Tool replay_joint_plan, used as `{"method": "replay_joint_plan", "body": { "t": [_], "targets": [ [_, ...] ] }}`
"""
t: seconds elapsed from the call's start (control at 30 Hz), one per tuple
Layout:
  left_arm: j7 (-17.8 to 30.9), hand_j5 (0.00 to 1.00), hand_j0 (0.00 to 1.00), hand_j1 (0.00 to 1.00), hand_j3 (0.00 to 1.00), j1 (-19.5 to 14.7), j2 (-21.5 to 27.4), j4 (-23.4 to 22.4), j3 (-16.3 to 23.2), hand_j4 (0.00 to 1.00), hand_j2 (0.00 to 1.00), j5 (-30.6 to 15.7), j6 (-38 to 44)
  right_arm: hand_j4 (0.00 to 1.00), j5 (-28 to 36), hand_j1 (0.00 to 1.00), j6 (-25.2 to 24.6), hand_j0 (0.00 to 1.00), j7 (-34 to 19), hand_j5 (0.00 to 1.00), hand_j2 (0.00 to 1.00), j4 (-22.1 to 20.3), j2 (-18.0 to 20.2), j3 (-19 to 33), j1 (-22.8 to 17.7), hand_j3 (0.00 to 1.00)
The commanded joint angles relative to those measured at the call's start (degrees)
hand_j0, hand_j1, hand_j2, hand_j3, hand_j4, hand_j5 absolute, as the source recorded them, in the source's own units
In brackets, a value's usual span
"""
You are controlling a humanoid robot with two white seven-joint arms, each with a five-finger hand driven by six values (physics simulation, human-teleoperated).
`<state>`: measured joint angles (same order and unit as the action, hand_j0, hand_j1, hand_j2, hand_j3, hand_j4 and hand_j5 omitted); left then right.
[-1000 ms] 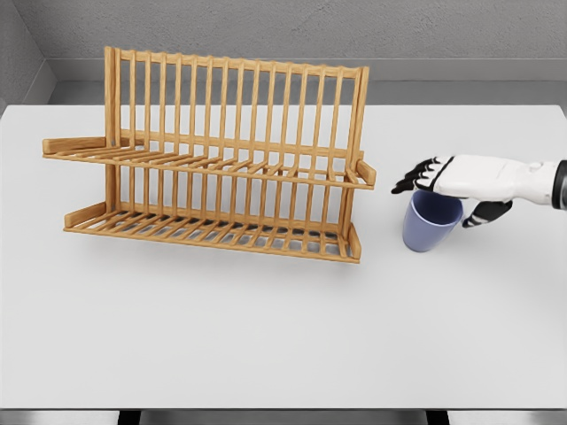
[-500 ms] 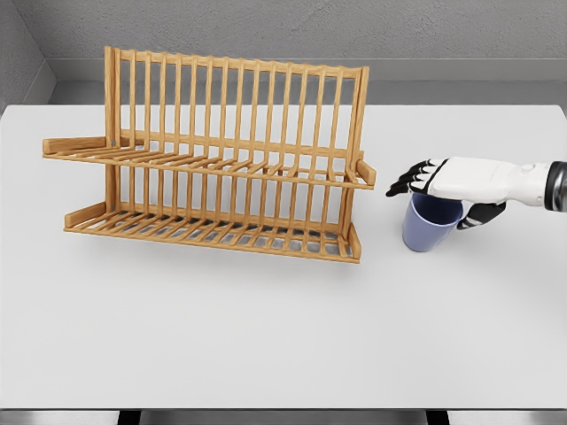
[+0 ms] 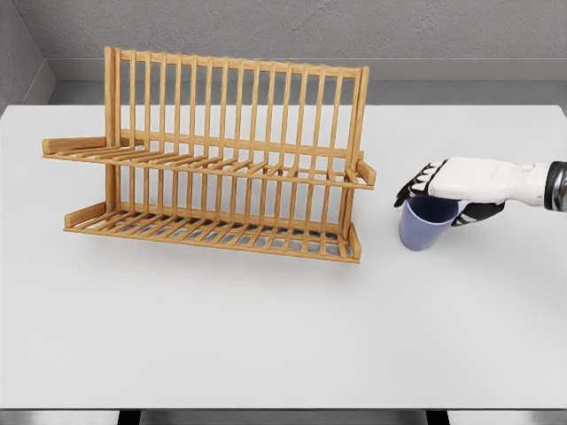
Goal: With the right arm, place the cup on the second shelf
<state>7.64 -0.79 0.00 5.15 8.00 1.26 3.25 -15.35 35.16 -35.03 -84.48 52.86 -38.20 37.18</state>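
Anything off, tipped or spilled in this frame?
Nothing stands out. The two-tier wooden dish rack stands square on the white table, both shelves bare. The blue cup is about upright under the right hand, its fingers curled over the rim.

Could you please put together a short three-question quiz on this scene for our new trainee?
1. True or false: the blue cup already sits on the wooden rack.
2. Which hand is at the cup: A) left, B) right?
3. Fill in: the cup stands on the white ____.

Key: 1. False; it is on the table, right of the rack. 2. B, the right hand, its fingers curled over the rim. 3. Table.
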Motion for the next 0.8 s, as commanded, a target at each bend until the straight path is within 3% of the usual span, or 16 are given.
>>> {"method": "replay_joint_plan", "body": {
  "t": [0.0, 0.17, 0.23, 0.77],
  "targets": [
    [0.01, 1.0, 1.0, 1.0, 1.0, 0.0, 0.0, -0.05, 0.0, 1.0, 1.0, -0.02, 0.0, 0.76, 0.4, 0.76, -0.16, 0.76, 0.03, 0.76, 0.76, -0.16, 0.05, 0.06, 0.0, 0.76],
    [0.01, 1.0, 1.0, 1.0, 1.0, 0.0, 0.0, -0.05, 0.0, 1.0, 1.0, -0.02, 0.0, 0.71, 0.4, 0.71, -0.16, 0.71, 0.03, 0.71, 0.71, -0.42, 0.05, 0.06, 0.18, 0.71],
    [0.01, 1.0, 1.0, 1.0, 1.0, 0.0, 0.0, -0.05, 0.0, 1.0, 1.0, -0.02, 0.0, 0.65, 0.41, 0.65, -0.16, 0.65, 0.03, 0.65, 0.65, -0.42, 0.05, 0.06, 0.18, 0.65],
    [0.01, 1.0, 1.0, 1.0, 1.0, 0.0, 0.0, -0.05, 0.0, 1.0, 1.0, -0.02, 0.0, 0.65, 0.67, 0.65, -0.16, 0.65, 0.03, 0.65, 0.65, -0.69, 0.32, 1.46, 2.99, 0.65]
  ]
}}
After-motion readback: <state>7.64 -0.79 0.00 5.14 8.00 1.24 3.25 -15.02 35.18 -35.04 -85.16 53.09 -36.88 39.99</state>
